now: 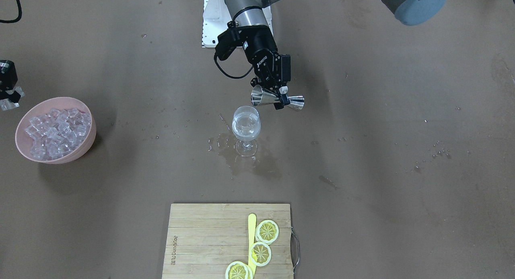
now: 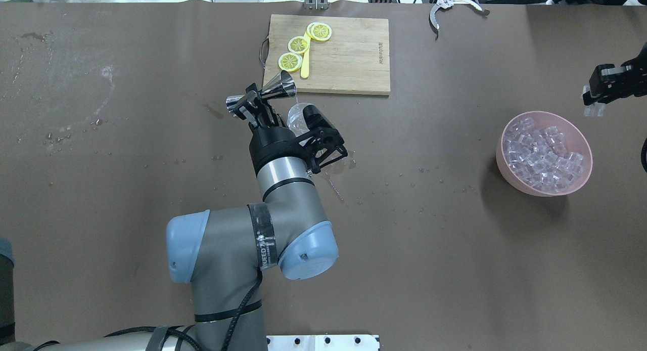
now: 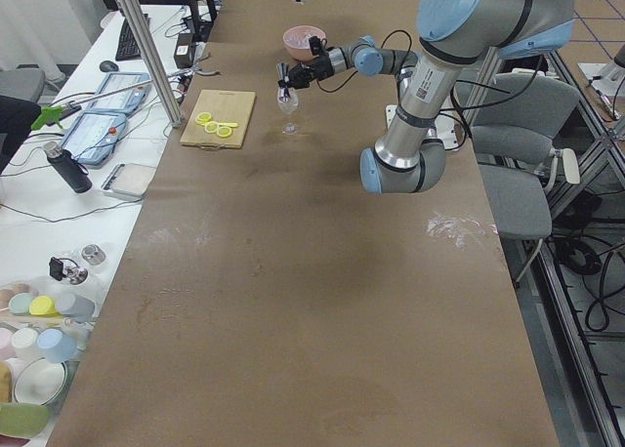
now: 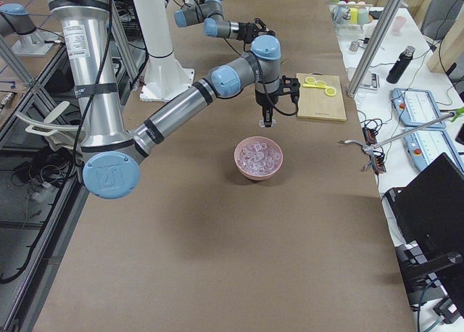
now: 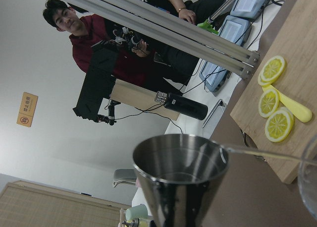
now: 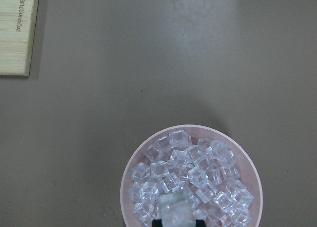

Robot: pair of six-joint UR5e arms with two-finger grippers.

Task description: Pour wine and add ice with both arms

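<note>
My left gripper (image 1: 280, 95) is shut on a steel jigger (image 1: 277, 99), held on its side with its mouth just above a wine glass (image 1: 246, 124). The glass holds clear wine. In the left wrist view a thin clear stream (image 5: 257, 152) runs from the jigger (image 5: 181, 172) toward the glass rim (image 5: 311, 177). My right gripper (image 2: 596, 100) is shut on one ice cube (image 2: 593, 109), raised beside a pink bowl (image 2: 505, 138) full of ice (image 2: 543, 154). The right wrist view shows the held cube (image 6: 174, 207) over the bowl's ice (image 6: 188, 172).
A puddle (image 1: 241, 158) and droplets lie around the glass's foot. A bamboo cutting board (image 1: 201, 238) carries three lemon slices (image 1: 267, 230) and a yellow stick (image 1: 252, 230). A metal clamp on a pole juts over the table's far edge. The white arm base (image 1: 211, 25) stands behind the glass.
</note>
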